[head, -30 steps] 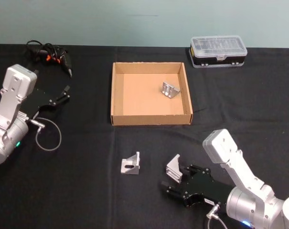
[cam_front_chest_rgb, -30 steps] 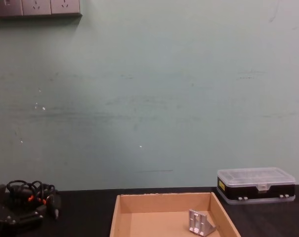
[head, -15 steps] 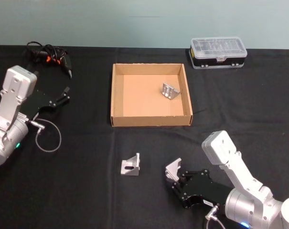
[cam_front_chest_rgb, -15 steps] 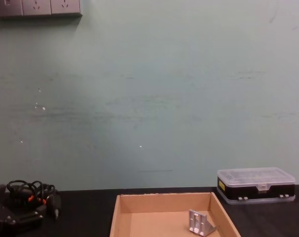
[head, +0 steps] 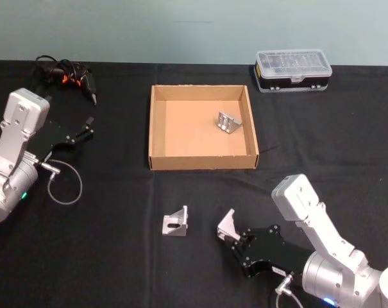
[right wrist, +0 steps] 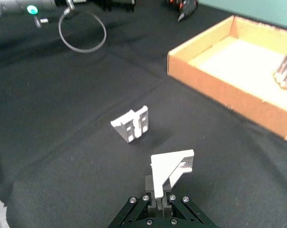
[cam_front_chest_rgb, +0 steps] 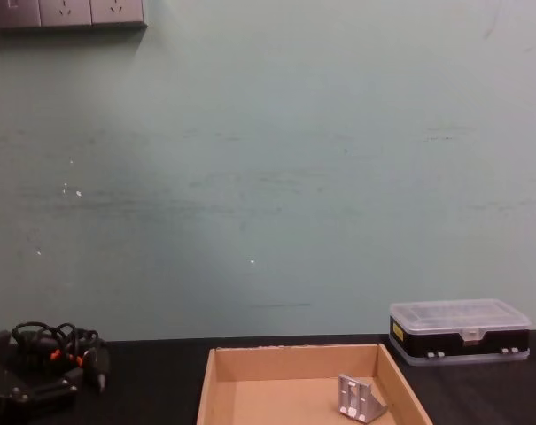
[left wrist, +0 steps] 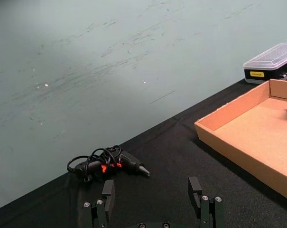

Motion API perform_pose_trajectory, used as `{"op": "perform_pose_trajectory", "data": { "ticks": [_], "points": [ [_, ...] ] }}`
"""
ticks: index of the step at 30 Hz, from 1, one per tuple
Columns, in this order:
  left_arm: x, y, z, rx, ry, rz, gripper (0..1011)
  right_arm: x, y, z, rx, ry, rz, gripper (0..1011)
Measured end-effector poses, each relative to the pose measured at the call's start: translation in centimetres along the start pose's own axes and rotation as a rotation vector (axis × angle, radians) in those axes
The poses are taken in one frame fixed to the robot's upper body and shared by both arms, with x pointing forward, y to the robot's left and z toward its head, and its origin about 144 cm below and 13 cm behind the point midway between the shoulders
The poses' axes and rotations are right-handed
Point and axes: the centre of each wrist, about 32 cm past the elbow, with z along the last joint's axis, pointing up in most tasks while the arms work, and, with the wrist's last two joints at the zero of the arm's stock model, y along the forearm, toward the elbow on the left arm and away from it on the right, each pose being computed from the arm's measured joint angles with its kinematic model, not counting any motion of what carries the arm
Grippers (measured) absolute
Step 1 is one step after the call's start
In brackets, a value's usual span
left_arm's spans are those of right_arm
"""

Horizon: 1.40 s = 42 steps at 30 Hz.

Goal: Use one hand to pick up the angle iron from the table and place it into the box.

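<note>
The left silver-grey boxy arm (head: 17,138) wore a small green light (head: 24,194) and a thin grey cable loop (head: 64,183). The right arm (head: 309,215) matched, but with a blue light. The left black clawed end effector (head: 86,128) and the right end effector (head: 231,235) bore silver screw heads (right wrist: 146,198).

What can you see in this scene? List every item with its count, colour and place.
Table: one, black, under everything.
Box: one, tan cardboard, open top, middle of the table.
Angle irons: three, silver; boxed one by the box's right wall, loose one on the table in front of the box, held one to its right.
Plastic case: one, clear lid on black base, far right of the table.
Corded tool: one, black with orange, far left of the table.
Wall: one, pale green, behind the table.
Sockets: one row, grey, high on the wall.
Left gripper: black, open, at the table's left.
Right gripper: black, shut on the held one, near right.
</note>
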Motion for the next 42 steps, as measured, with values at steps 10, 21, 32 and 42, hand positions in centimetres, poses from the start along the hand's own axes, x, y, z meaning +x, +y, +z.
{"op": "perform_pose_trajectory", "data": {
  "ticks": [10,21,32,42],
  "points": [
    [0.0,0.0,0.0,0.000,0.000,0.000,1011,0.7,-1.4,2.9,0.118,-0.057,-0.069,73],
    [0.0,0.0,0.0,0.000,0.000,0.000,1011,4.6,0.2,6.5,0.234,-0.114,-0.199,73],
    [0.0,0.0,0.0,0.000,0.000,0.000,1011,8.0,5.4,7.2,0.179,-0.115,-0.190,73],
    [0.0,0.0,0.0,0.000,0.000,0.000,1011,9.3,9.6,8.1,0.122,-0.109,-0.156,73]
  ]
}}
